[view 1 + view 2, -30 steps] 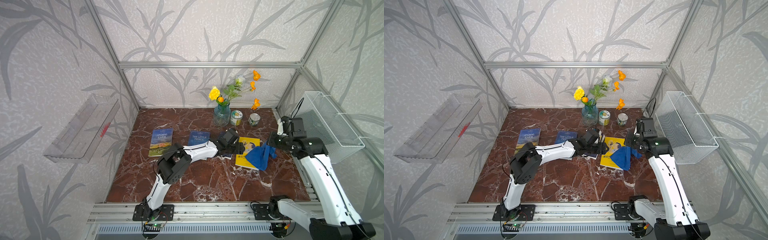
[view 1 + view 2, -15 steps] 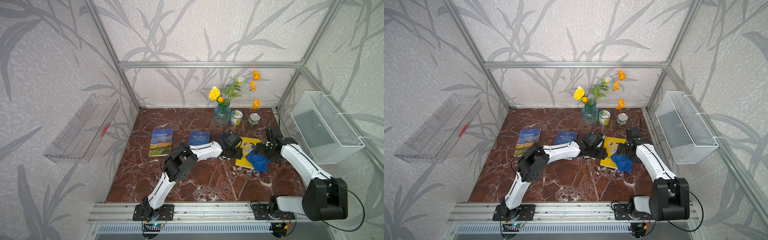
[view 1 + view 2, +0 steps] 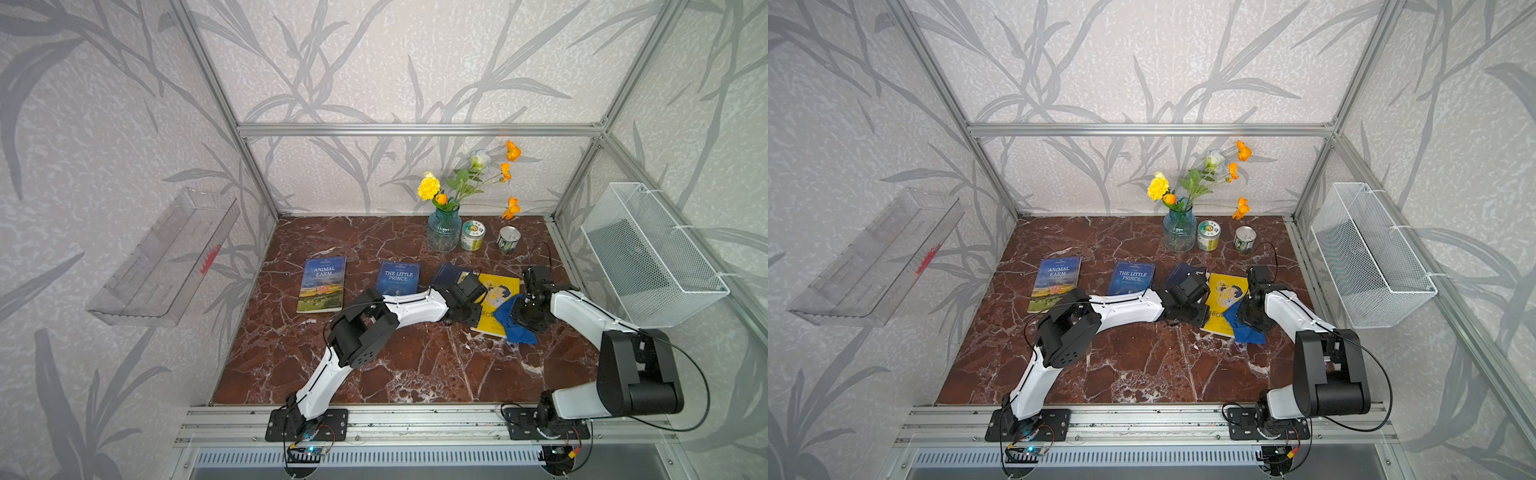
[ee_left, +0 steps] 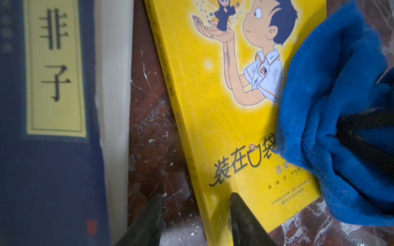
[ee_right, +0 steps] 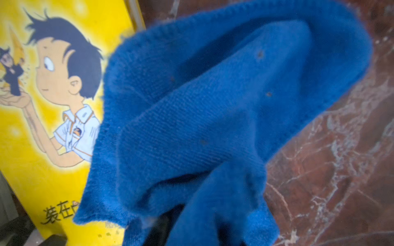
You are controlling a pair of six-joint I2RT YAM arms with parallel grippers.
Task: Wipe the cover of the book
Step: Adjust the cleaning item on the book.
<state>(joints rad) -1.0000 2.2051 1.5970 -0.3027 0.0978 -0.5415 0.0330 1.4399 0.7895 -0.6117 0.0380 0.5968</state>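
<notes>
Down came my right gripper (image 3: pixel 523 312), pinching blue cloth (image 3: pixel 515 327) onto the yellow book (image 3: pixel 496 291). My left gripper (image 4: pixel 196 194), half-open, straddles its edge as anchor.

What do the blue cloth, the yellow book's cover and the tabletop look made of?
The blue cloth: soft knitted or terry-like fabric, fuzzy nap, limp folds. The yellow book: probably coated card cover, smooth, slight sheen. The tabletop: red-brown veined marble look; real stone or print, cannot tell.
</notes>
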